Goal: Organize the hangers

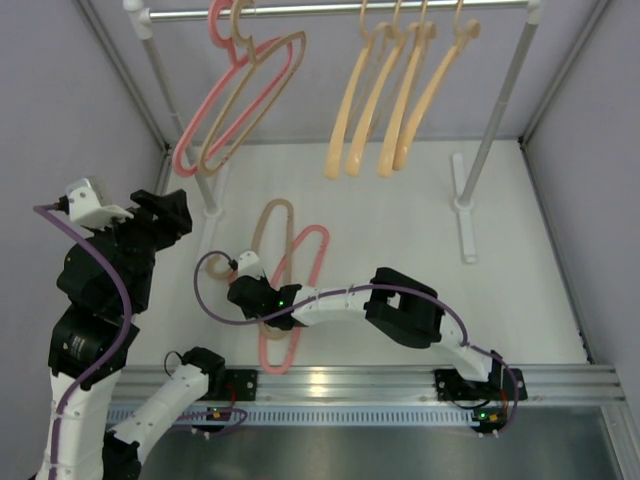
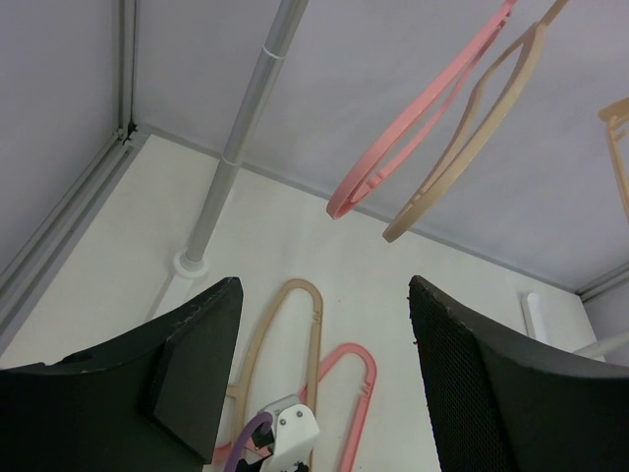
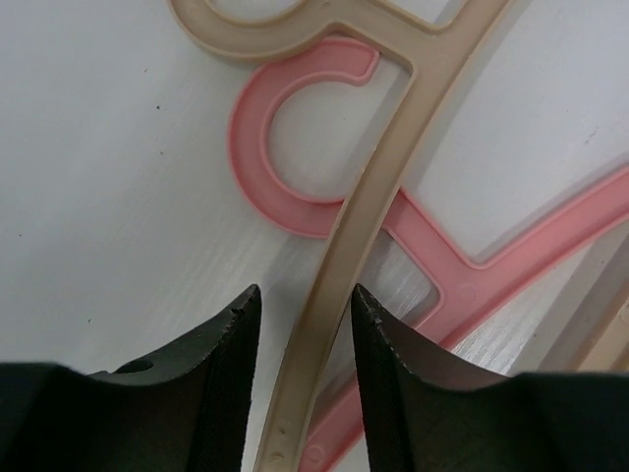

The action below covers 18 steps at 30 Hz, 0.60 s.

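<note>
Pale lilac walls (image 1: 600, 200) enclose a white tabletop (image 1: 400, 230) bearing a grey rail (image 1: 310, 11) on white posts (image 1: 500, 105).

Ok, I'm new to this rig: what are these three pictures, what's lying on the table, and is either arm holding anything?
Two robot arms work at a white table. One picture looks down from above; the other two come from a camera on each wrist. Six hangers hang on the rail. A beige hanger and a pink hanger lie overlapping on the table. The right tool straddles the beige one, not yet clamped; the left tool is raised, open and empty.
</note>
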Tool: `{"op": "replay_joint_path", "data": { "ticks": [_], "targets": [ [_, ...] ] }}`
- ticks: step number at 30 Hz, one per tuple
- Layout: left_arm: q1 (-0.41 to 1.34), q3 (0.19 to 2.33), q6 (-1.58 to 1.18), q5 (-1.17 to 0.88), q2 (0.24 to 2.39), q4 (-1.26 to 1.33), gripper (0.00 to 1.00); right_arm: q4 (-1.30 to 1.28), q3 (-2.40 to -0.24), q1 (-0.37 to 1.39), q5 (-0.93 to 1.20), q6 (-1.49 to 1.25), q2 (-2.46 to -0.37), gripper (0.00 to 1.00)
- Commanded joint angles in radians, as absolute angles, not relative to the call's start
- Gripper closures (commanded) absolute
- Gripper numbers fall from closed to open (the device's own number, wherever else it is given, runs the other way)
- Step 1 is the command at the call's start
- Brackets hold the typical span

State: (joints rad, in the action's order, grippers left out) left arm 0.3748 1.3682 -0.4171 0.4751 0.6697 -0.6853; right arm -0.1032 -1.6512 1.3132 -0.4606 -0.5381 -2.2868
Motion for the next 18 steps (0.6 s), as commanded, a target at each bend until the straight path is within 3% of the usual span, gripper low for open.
{"op": "replay_joint_path", "data": {
  "ticks": [1, 6, 13, 18],
  "targets": [
    [0.374, 1.358, -0.41, 0.466, 0.661, -0.677, 0.27, -0.149, -1.672, 1.305, -0.474, -0.561, -2.33, 0.6],
    [0.374, 1.356, -0.411, 0.46, 0.661, -0.678, 0.27, -0.187, -1.69, 1.304, -0.488, -0.568, -2.344, 0.73],
    [0.374, 1.358, -0.414, 0.46, 0.661, -0.678, 0.27, -0.201, -1.66, 1.304, -0.491, -0.575, -2.286, 1.0],
    [0.374, 1.365, -0.419, 0.459, 0.66, -0.675, 0.27, -0.201, -1.594, 1.304, -0.503, -0.586, -2.165, 1.0]
  ]
}}
